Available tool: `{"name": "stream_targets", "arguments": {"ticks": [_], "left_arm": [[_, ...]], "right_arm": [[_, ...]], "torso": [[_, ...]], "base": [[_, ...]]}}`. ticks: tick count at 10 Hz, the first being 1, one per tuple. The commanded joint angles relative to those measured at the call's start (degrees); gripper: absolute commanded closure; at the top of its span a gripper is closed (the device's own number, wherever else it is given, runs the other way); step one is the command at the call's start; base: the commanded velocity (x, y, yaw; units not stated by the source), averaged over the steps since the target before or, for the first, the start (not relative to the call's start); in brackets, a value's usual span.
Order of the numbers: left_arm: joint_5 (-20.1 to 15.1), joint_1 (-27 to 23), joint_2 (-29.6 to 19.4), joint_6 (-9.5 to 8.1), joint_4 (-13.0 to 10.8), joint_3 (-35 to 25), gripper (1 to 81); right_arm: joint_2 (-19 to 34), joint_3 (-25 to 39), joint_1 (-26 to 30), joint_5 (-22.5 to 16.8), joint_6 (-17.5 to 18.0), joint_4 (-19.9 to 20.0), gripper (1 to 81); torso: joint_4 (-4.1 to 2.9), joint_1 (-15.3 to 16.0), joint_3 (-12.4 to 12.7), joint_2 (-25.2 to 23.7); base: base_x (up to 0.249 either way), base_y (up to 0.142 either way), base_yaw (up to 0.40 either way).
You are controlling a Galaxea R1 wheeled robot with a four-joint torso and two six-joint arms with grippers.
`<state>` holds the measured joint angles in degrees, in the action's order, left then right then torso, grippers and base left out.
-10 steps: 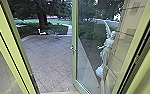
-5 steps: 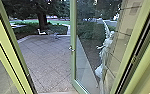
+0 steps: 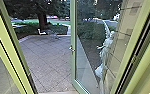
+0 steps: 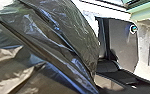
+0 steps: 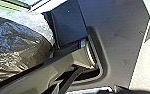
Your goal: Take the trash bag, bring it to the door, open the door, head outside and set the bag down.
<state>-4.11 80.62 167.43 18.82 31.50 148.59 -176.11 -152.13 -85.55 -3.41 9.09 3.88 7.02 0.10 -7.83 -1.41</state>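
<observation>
The green-framed glass door (image 3: 73,57) stands open outward in the head view, its handle (image 3: 71,49) at the edge of its frame. Through the doorway lies the paved yard (image 3: 46,60). Dark, shiny plastic of the trash bag (image 4: 53,42) spreads large across the left wrist view, creased and bulging. The same bag (image 5: 18,45) shows in the right wrist view, beyond a jointed bar of the robot. What holds the bag cannot be made out.
Green door posts (image 3: 14,47) flank the opening on both sides. Behind the door's glass stands a pale statue (image 3: 104,53) by a tiled wall. Farther off are a white chair (image 3: 41,32), a tree (image 3: 42,20) and bushes.
The head view has shifted slightly, so the camera has moved a little between the frames. The door stays open at about the same angle.
</observation>
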Motion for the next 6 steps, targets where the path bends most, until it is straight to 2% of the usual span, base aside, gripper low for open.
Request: {"name": "stream_targets", "arguments": {"ticks": [1,6], "left_arm": [[-4.15,-2.88,-0.42,0.25,-0.30,-0.23,81.1],[-4.07,-2.87,-0.25,0.25,-0.29,-0.23,81.1]], "right_arm": [[-0.32,0.53,2.27,-3.62,0.13,0.69,1.0],[-0.41,0.53,2.27,-3.62,0.13,0.61,1.0]], "torso": [[0.00,0.00,0.00,0.00],[0.00,0.00,0.00,-0.02]], "base": [[0.000,0.000,0.000],[0.000,0.000,0.000]]}}
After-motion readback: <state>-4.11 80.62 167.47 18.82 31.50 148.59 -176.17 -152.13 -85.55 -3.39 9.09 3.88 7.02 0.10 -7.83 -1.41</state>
